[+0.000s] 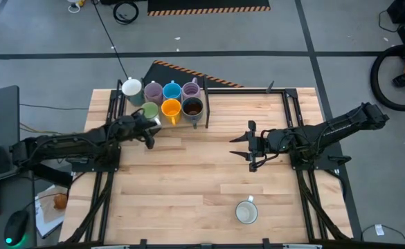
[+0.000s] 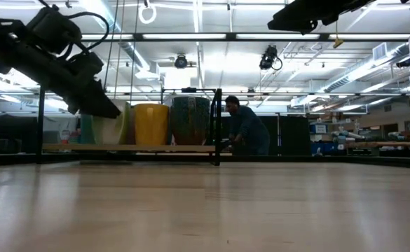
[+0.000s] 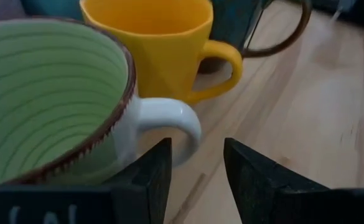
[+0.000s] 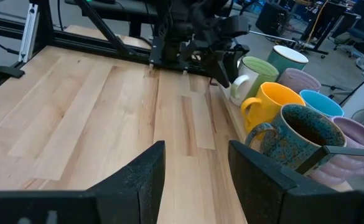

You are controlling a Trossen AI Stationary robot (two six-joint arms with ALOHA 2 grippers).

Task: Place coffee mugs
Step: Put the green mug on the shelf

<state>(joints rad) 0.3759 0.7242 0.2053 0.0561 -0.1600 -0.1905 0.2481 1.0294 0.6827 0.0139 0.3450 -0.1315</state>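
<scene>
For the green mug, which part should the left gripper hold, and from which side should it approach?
Probably the white handle of the green mug. It sticks out toward the open table, away from the other mugs, and the left gripper already faces it with fingers open. Coming from that open side avoids the yellow mug beside it.

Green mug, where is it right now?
In the high view the green mug stands at the left front corner of the mug cluster, beside the yellow mug, with the left hand open right at its handle.
</scene>
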